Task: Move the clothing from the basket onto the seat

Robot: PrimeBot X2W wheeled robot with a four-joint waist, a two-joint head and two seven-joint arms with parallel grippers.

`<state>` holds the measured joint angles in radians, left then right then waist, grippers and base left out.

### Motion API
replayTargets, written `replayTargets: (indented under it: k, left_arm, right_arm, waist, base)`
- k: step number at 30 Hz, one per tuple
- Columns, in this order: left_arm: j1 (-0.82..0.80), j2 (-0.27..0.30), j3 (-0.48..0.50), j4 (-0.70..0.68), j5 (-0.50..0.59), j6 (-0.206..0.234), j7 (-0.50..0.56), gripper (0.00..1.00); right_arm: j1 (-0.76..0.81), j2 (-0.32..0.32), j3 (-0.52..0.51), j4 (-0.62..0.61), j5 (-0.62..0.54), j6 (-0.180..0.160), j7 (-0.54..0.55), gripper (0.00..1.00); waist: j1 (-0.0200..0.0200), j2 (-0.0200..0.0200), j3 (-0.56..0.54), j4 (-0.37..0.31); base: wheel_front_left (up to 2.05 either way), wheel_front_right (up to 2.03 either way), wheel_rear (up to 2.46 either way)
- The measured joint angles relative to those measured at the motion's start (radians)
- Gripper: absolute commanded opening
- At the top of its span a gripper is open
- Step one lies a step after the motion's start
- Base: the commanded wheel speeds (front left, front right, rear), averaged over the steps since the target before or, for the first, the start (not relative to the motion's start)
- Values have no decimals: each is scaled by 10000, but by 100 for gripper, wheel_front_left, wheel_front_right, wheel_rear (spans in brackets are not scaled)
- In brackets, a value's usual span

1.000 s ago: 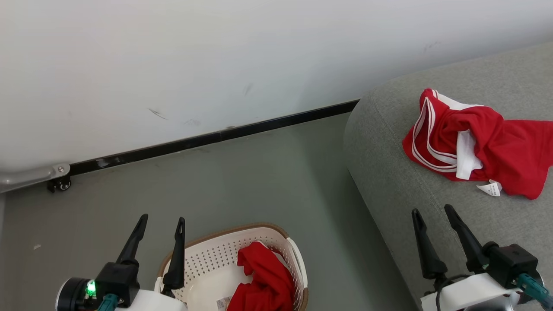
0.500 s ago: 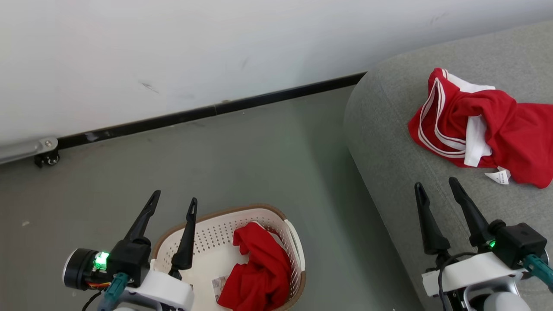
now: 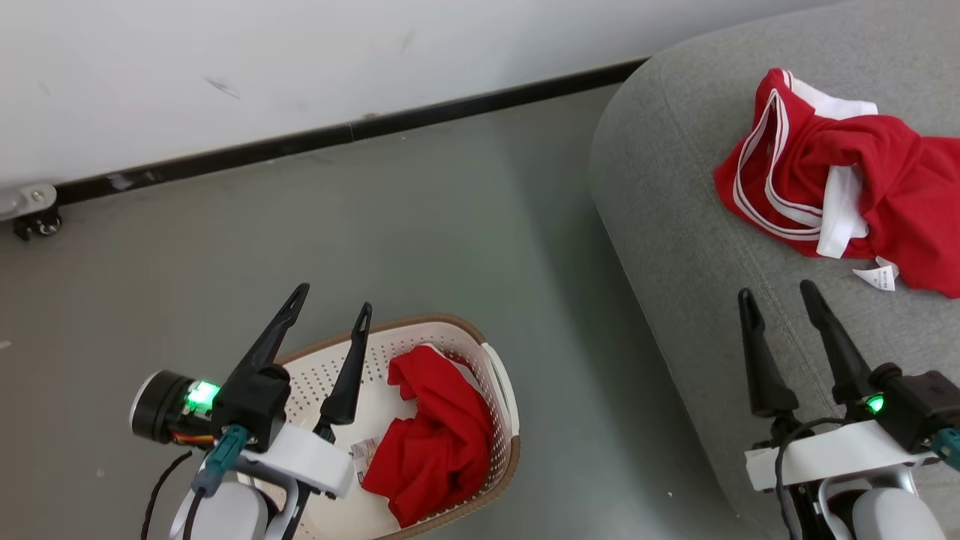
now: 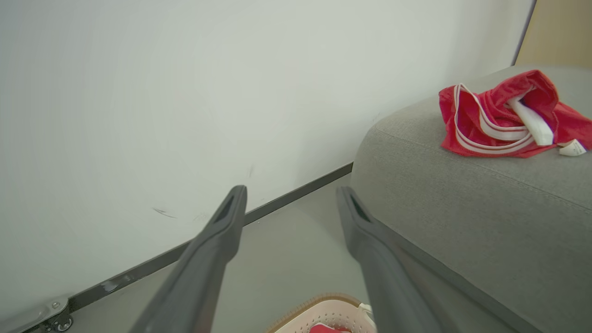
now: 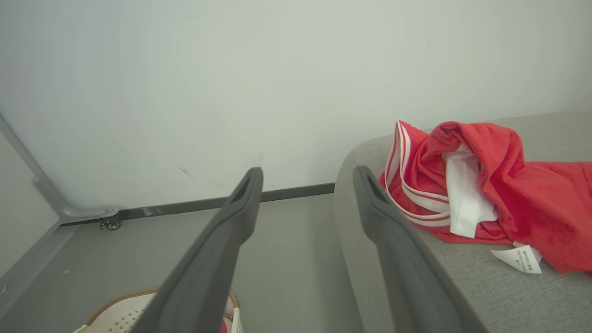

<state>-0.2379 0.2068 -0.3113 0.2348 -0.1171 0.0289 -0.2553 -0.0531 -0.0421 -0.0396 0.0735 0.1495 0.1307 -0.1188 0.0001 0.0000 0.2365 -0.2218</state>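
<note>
Wall [image 3: 225, 45]: pale, scuffed, dark skirting [image 3: 337, 135] at its foot.
Floor [image 3: 375, 225]: grey-green, runs to that wall.
Seat [image 3: 675, 225]: grey — one red garment [image 3: 885, 172] lies on it.
Basket [image 3: 501, 390]: on the floor, second red garment [image 3: 435, 442] inside.
Jaws: you have both pairs spread — empty.

Red clothing [image 3: 439, 442] crumpled in basket [image 3: 315, 379] (garment [image 3: 855, 165] on seat [image 3: 675, 247]).

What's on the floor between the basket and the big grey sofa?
Nothing: in the head view, just bare grey floor lies between the basket and the sofa.
</note>
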Motion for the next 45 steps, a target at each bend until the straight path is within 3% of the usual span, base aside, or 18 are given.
replayTargets:
  k: [28,45]
  left_arm:
    - [-1781,54,-704,1168,729,-541,178,100]
    - [-2472,77,-1283,2709,1202,-876,686,100]
  right_arm:
    - [-1015,2,-84,25,374,0,-608,100]
    - [-1839,2,73,247,635,0,-924,100]
  waist:
    - [0,0,2061,-605]
    - [0,0,3321,-1005]
  base:
    - [0,0,0]
    - [0,0,0]
